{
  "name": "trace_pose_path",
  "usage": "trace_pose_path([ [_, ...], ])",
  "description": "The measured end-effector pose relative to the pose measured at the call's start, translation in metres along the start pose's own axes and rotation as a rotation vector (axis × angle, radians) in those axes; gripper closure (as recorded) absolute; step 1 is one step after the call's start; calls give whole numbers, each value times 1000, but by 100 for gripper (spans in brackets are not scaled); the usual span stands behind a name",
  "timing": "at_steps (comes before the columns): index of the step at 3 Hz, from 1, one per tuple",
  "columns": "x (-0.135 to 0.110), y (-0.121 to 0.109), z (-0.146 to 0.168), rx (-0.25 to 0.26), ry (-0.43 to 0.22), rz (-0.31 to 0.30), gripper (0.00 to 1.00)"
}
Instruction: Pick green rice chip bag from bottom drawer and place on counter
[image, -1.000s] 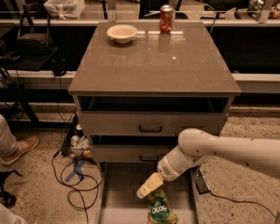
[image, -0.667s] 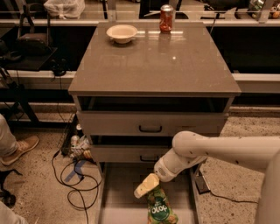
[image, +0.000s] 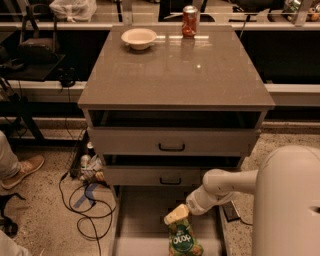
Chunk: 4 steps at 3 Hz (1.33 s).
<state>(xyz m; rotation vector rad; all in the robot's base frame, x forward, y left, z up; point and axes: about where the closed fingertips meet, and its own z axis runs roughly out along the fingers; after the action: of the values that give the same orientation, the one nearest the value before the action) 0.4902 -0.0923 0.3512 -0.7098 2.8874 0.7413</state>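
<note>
One green rice chip bag (image: 184, 242) lies flat near the front of the pulled-out bottom drawer (image: 145, 210), its top edge toward the cabinet. The claw (image: 175, 215) sits at that edge, angled down from the right, probably for a pinch. Whether it is clamped I cannot tell. A bowl (image: 139, 37) and a red soda can (image: 189, 21) sit far back on the bench (image: 200, 75).

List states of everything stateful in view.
bottom drawer: pulled open.
upper drawers: both shut.
green rice chip bag: lying flat in the bottom drawer, front end.
pincer: low over the drawer, at the bag's top.
red soda can: upright on the counter, back edge.
bowl: upright on the counter.
</note>
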Motion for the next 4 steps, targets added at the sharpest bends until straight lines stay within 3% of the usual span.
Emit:
trace_pose_path([
  [1, 19, -41, 51, -24, -7, 103, 0],
  [2, 25, -61, 91, -26, 23, 152, 0],
  [4, 22, -77, 154, 7, 113, 202, 0],
])
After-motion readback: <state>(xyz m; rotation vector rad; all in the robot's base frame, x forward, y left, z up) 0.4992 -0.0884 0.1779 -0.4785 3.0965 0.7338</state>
